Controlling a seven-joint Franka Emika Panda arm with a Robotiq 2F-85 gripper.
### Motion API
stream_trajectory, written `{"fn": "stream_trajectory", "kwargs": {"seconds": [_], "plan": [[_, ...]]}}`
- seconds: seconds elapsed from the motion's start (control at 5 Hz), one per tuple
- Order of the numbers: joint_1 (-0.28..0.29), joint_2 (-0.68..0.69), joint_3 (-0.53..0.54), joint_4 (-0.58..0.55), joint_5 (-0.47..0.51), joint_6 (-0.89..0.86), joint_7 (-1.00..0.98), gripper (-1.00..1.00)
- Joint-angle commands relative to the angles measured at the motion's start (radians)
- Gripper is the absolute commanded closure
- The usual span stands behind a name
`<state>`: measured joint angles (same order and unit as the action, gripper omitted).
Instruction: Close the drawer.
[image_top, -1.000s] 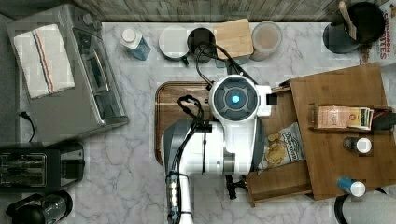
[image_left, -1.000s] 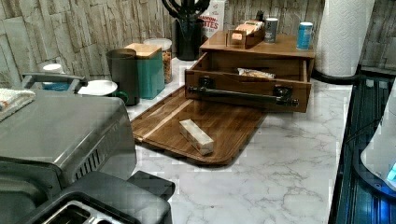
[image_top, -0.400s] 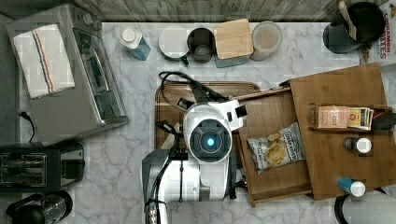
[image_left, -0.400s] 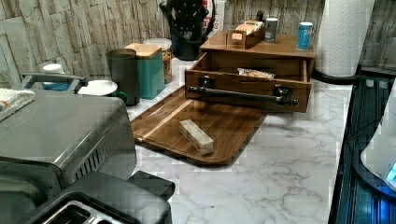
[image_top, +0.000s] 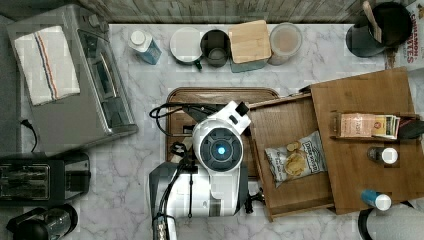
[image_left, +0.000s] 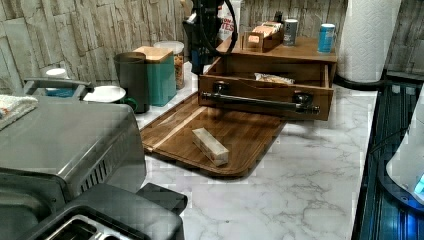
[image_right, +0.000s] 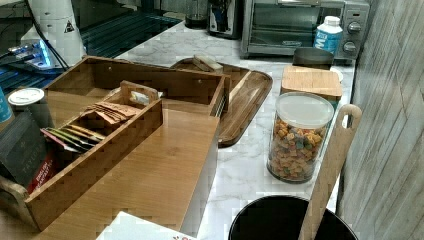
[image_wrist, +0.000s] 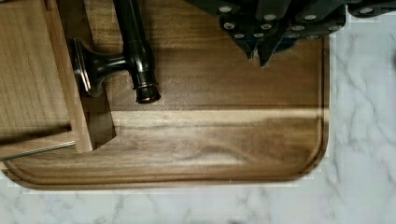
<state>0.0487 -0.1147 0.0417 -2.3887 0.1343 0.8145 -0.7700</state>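
The drawer (image_top: 292, 197) stands pulled out of the wooden cabinet (image_top: 370, 190) toward the top view's left, with a chip bag (image_top: 295, 157) lying in it. Its front (image_left: 265, 97) carries a dark bar handle (image_left: 260, 102), whose end (image_wrist: 137, 60) appears beside the drawer's corner (image_wrist: 37, 93) in the wrist view. My gripper (image_wrist: 260, 52) hangs shut and holding nothing over the serving tray (image_wrist: 210, 140), a short way off the handle's end. In the left view the gripper (image_left: 197, 65) hangs by the drawer's left corner. The arm (image_top: 220, 150) hides part of the tray.
A pale wood block (image_left: 210, 146) lies on the serving tray (image_left: 235, 130). Canisters, a mug (image_top: 216, 47) and a cereal jar (image_right: 300, 135) line the wall. A toaster oven (image_top: 70, 80) stands at the top view's left. Tea boxes (image_top: 367, 125) and small containers sit on the cabinet top.
The arm has swung toward the top view's left, above the serving tray, and come down beside the drawer front. The drawer has stayed open.
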Motion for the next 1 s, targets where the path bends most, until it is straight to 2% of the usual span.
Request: {"fn": "stream_trajectory", "kwargs": {"seconds": [0.2,0.4,0.6,1.0], "plan": [[0.042,0.06,0.039,-0.092,0.051,0.037,-0.003,1.0],[0.098,0.059,0.011,-0.186,-0.025,0.152,0.02,1.0],[0.067,0.027,0.024,-0.256,-0.051,0.192,-0.04,1.0],[0.015,-0.015,-0.048,-0.307,-0.12,0.17,-0.26,1.0]]}}
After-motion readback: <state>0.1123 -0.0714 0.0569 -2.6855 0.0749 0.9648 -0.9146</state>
